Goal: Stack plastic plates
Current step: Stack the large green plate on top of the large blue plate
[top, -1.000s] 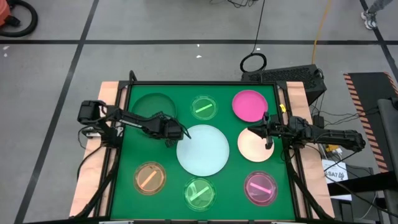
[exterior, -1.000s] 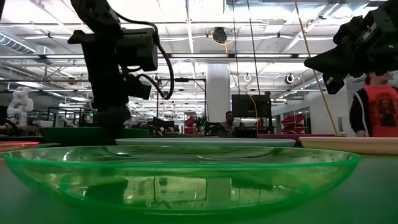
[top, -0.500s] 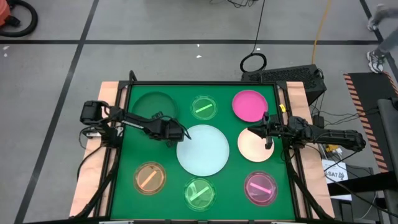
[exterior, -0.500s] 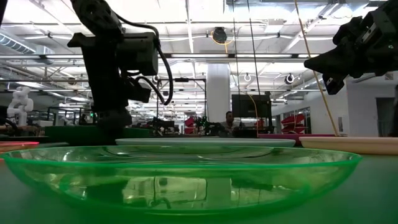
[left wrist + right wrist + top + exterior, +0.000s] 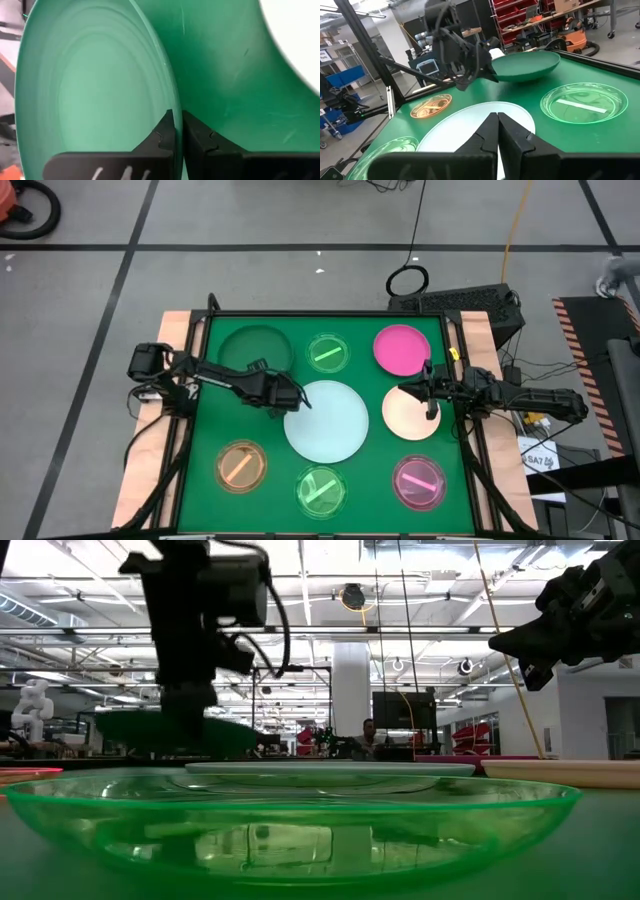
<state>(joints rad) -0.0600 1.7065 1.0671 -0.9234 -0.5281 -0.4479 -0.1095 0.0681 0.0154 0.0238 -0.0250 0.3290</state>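
The dark green plate point(image 5: 250, 348) is at the mat's far left, and my left gripper point(image 5: 286, 388) is shut on its rim. The low view shows the same plate point(image 5: 175, 732) raised off the mat. The large pale mint-white plate point(image 5: 327, 420) lies flat at the centre, right beside that gripper. Around it lie a bright pink plate point(image 5: 402, 348), a cream plate point(image 5: 408, 415), two translucent green plates point(image 5: 328, 353) point(image 5: 321, 489), an orange plate point(image 5: 241, 466) and a striped pink plate point(image 5: 419, 482). My right gripper point(image 5: 432, 410) hangs shut above the cream plate. My left gripper pinches the dark green plate's rim point(image 5: 171, 97) on the side nearest the mint-white plate. One finger is on the plate's inner face and one is under it. The fingers slant down from the table's left. The plate is lifted off the mat and a little tilted.
A green mat point(image 5: 375, 395) covers the table inside a black frame. The translucent green plate point(image 5: 290, 815) fills the foreground of the low view. People and shelving show in the room behind.
My left gripper has shut on the dark green plate's rim and risen, moving a little toward the table's right. The plate, which lay flat on the mat, is now lifted and slightly tilted.
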